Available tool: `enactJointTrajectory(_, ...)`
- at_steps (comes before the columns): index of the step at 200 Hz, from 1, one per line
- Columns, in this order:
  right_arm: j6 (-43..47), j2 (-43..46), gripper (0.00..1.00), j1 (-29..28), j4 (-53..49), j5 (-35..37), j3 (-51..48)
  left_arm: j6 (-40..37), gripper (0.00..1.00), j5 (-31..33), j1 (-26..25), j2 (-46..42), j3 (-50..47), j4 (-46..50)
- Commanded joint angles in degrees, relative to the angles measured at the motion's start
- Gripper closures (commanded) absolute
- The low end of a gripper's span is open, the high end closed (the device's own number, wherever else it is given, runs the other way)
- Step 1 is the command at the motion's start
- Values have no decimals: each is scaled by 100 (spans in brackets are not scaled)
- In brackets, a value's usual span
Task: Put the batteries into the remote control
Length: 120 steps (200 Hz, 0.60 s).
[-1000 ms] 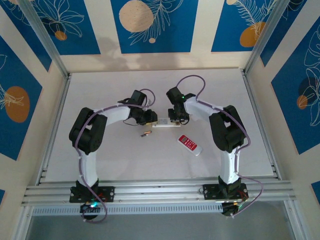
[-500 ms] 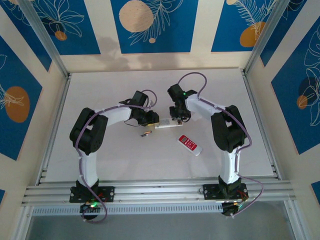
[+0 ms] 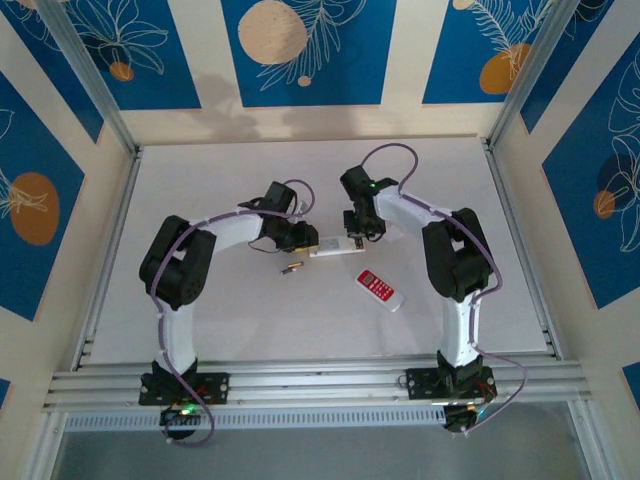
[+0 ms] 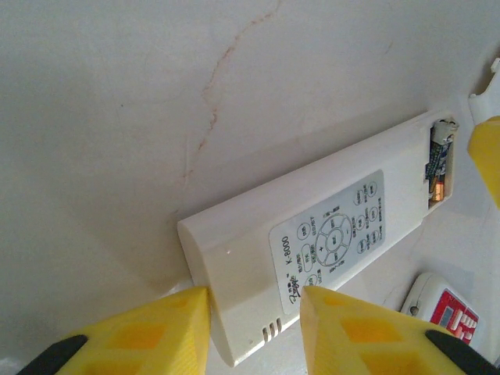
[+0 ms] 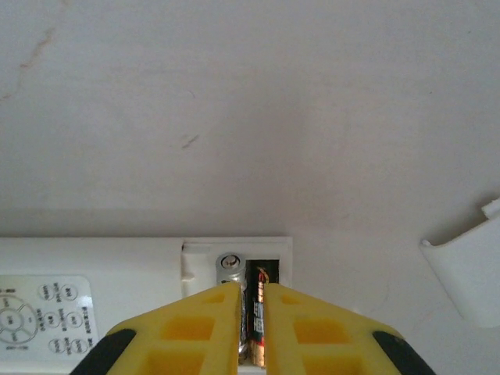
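- The right pincer (image 5: 251,292) is pinched almost closed over one battery (image 5: 255,320) lying in the open compartment (image 5: 280,254) of the remote control (image 5: 117,262). I cannot tell whether it truly grips.
- Best to press straight down, gently, with the battery parallel to its slot.
- The left pincer (image 4: 254,295) clamps the remote's other end and should hold firm.
- Two spare batteries lie on the surface (image 3: 230,330) nearby.

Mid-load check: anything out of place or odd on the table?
Two batteries lie loose on the table, apart from the white remote. A thin brownish crack-like line runs across the table. Nothing else stands out.
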<state>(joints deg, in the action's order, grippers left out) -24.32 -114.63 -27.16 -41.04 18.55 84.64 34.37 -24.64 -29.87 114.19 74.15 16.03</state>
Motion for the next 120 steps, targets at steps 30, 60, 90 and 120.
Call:
enactJointTrajectory(30,-17,-192,87,15,47,-191,27,-108,63,-143,-54,103,111,146)
enactJointTrajectory(60,6,-176,91,3,10,-128,-113,-104,63,-146,-59,103,115,144)
enactJointTrajectory(90,-14,-205,91,-26,-1,-148,-271,-97,63,-145,-50,114,117,141)
enactJointTrajectory(120,-94,-297,92,-148,-20,-266,-427,-94,63,-142,-61,104,103,145)
